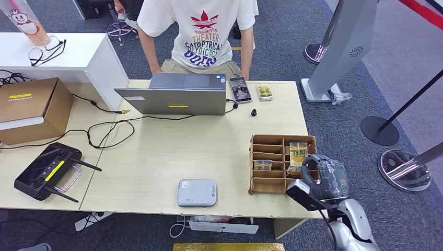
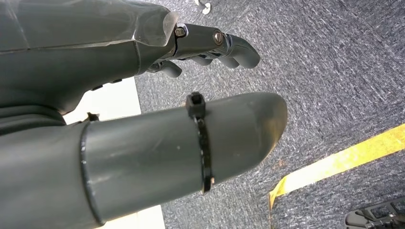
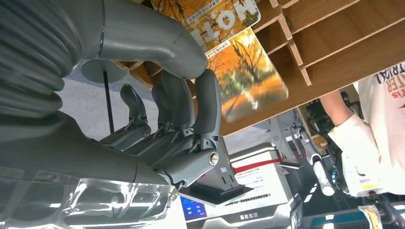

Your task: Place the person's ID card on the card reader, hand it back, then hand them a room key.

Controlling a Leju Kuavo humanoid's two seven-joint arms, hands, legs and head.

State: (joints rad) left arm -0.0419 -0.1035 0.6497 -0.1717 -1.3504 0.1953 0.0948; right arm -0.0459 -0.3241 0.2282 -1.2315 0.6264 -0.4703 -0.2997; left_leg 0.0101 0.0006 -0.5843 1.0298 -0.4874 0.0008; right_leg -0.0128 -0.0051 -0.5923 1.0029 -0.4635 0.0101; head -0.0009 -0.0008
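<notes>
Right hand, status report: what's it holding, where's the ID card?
Right hand pinching room key at wooden organizer. Left hand empty. Card beside phone.

The bench (image 1: 156, 157) has a pale, matt wood-grain top, and the slotted organiser (image 1: 261, 180) near its front right corner looks like raw brown board. The cards (image 3: 246, 71) in it are glossy print; the right robot hand (image 1: 326, 178) is smooth grey plastic.

Right robot hand (image 1: 325, 179): dark grey fingers, silver screws, grey ribbed cover, clear plastic wrap, silver arm. Left robot hand (image 2: 191, 81): thick grey thumb, black cable tie, slotted screws. Person (image 1: 197, 32): white printed T-shirt, khaki shorts.
</notes>
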